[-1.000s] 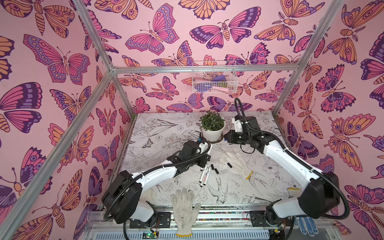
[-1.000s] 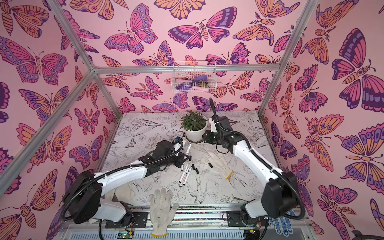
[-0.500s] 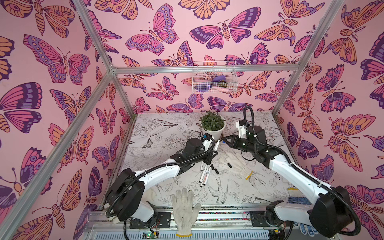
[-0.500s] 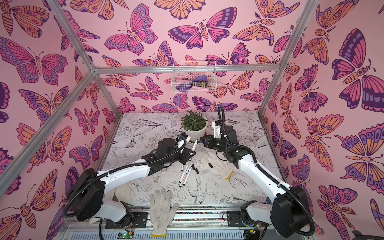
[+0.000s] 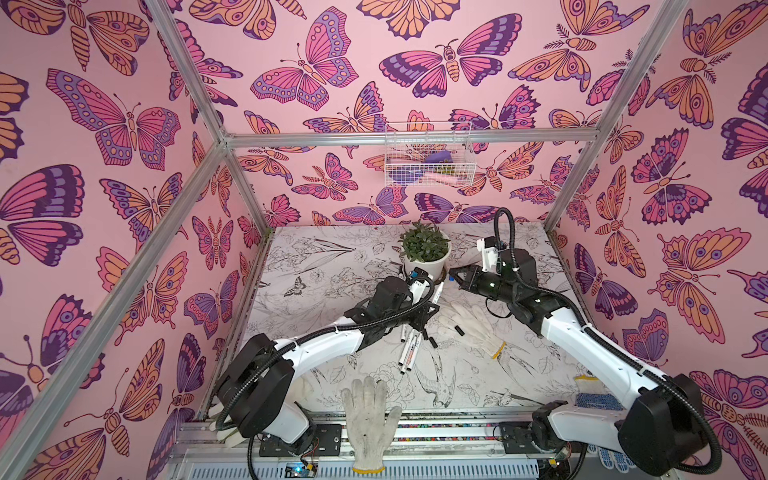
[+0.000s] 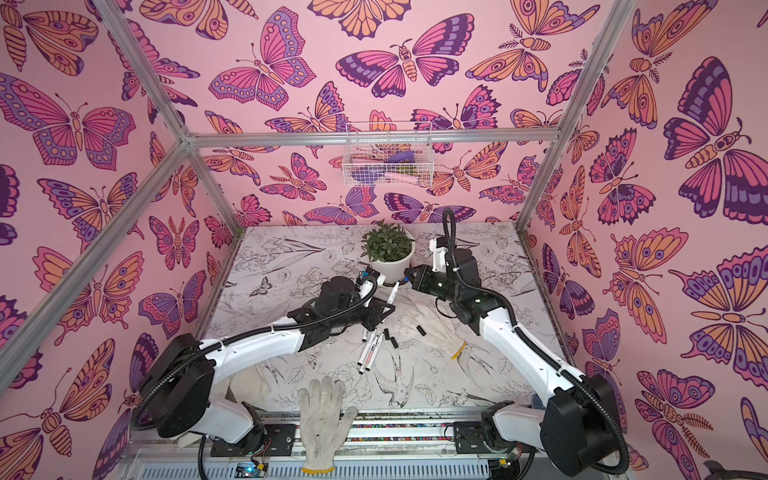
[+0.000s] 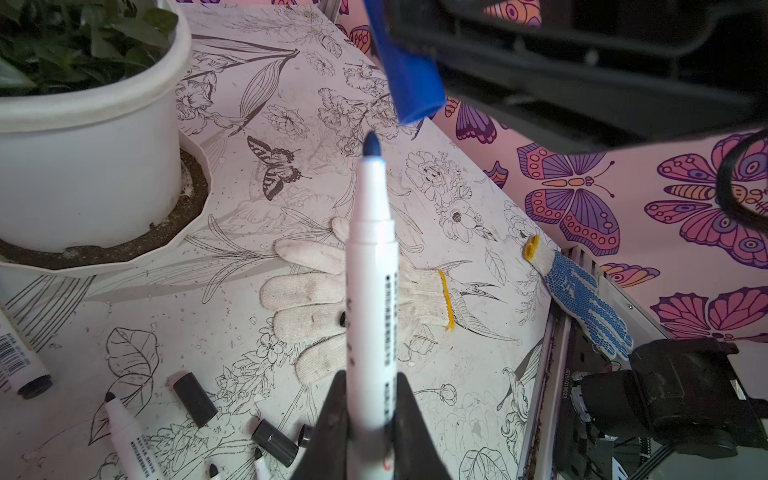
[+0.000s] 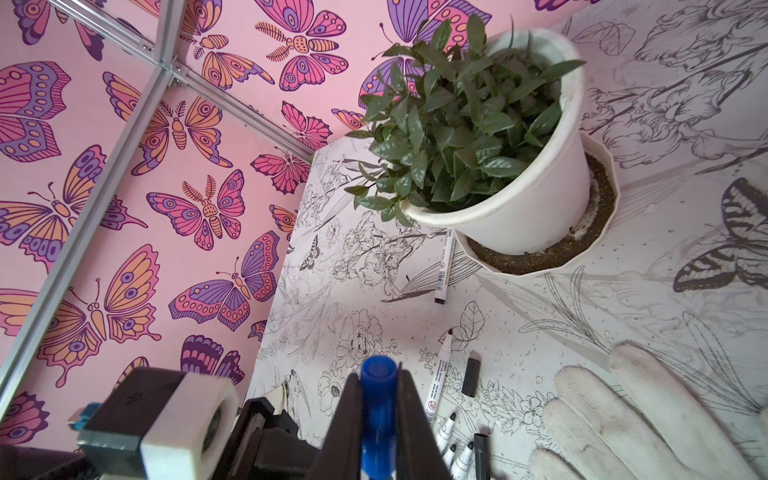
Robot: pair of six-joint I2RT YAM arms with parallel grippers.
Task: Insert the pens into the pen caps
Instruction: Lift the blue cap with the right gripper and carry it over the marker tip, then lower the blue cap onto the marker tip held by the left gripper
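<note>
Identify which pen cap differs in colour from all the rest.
The blue cap, clamped in the right gripper; the black caps lie loose on the table.

A robot lab cell: aluminium frame (image 5: 311, 139), butterfly-papered walls (image 5: 124, 124), two rail-mounted arms (image 5: 324, 347).

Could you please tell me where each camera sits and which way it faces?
Both top views: high at the front, looking down and back over the table; the left arm and right arm show whole.
Left wrist: on the left arm, looking along the left gripper and its pen toward the blue cap; its fingers show.
Right wrist: on the right arm, looking past the right gripper, shut on the blue cap, toward the potted plant; its fingers show.
Shared: both wrist views show the potted plant and white glove.
</note>
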